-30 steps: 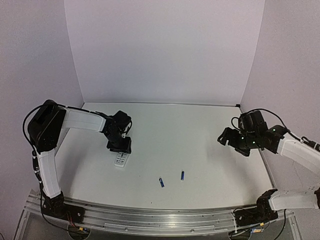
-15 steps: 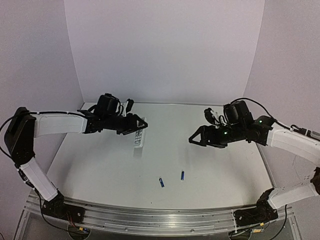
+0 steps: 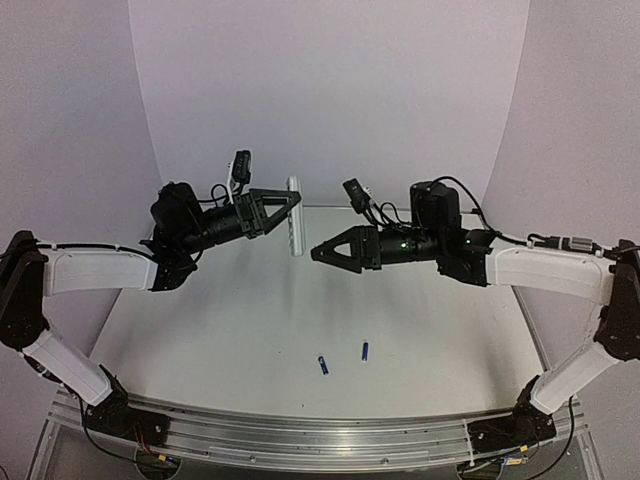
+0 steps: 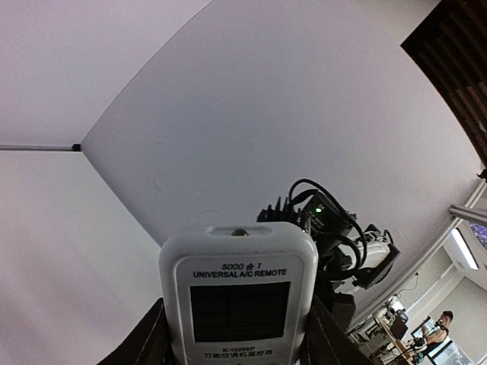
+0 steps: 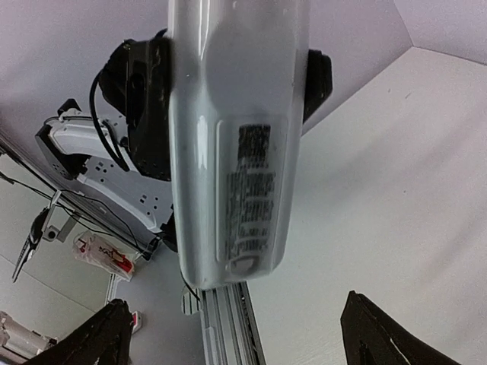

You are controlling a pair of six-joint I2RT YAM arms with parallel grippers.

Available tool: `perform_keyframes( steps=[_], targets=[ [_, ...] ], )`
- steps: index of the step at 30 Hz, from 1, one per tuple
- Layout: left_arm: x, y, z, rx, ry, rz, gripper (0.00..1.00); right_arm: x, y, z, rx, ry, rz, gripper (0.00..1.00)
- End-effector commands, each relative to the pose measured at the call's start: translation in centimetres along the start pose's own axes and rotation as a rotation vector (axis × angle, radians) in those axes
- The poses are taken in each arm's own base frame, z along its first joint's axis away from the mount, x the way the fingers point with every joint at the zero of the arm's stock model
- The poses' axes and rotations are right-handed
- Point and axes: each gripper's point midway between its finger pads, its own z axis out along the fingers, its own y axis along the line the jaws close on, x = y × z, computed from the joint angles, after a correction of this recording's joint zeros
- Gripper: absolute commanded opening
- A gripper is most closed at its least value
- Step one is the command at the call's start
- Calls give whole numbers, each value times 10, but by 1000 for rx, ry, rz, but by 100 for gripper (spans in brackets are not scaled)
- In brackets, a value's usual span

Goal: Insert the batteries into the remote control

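Observation:
My left gripper (image 3: 288,212) is shut on the white remote control (image 3: 294,216) and holds it upright, high above the table. In the left wrist view the remote's screen end (image 4: 239,293) faces the camera between my fingers (image 4: 144,342). My right gripper (image 3: 322,252) is open just right of the remote, apart from it. In the right wrist view the remote's back with its label (image 5: 242,152) fills the upper middle, and my fingertips (image 5: 103,338) stand wide below it. Two blue batteries (image 3: 322,365) (image 3: 365,351) lie on the table near the front.
The white table (image 3: 430,330) is walled by pale panels at the back and sides. A metal rail (image 3: 300,440) runs along the near edge. The right arm (image 4: 335,228) shows behind the remote in the left wrist view.
My left gripper has lifted the remote from the table's left side up to the middle and turned it upright. My right gripper has swung left and up to meet it.

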Motion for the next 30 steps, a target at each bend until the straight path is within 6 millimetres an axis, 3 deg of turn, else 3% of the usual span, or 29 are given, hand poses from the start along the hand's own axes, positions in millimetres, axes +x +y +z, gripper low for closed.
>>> perform_keyframes(
  steps=[1,8,13,18,20,22,24,25,30],
  targets=[
    [-14,-41,3,182,-47,51,0,-37,24,12,-117,-82,-63,92],
    [-17,-40,9,186,-73,60,0,-49,28,30,-193,-92,-27,86],
    [-19,-32,11,135,-84,69,0,-53,37,36,-250,-77,21,63],
    [-22,-21,4,55,-111,81,5,-46,42,43,-255,-71,14,30],
    [-20,-17,3,12,-96,81,26,-45,37,45,-235,-78,26,23],
    [-21,-17,-1,-27,-87,90,63,-40,28,47,-197,-63,43,20],
    [-26,-14,-8,-108,-95,96,92,-28,11,50,-103,-5,71,20],
    [-27,-10,-13,-159,-97,96,99,-21,2,50,-50,24,69,20],
    [-24,25,-44,-481,-74,18,100,13,-52,32,299,156,16,19]
  ],
)
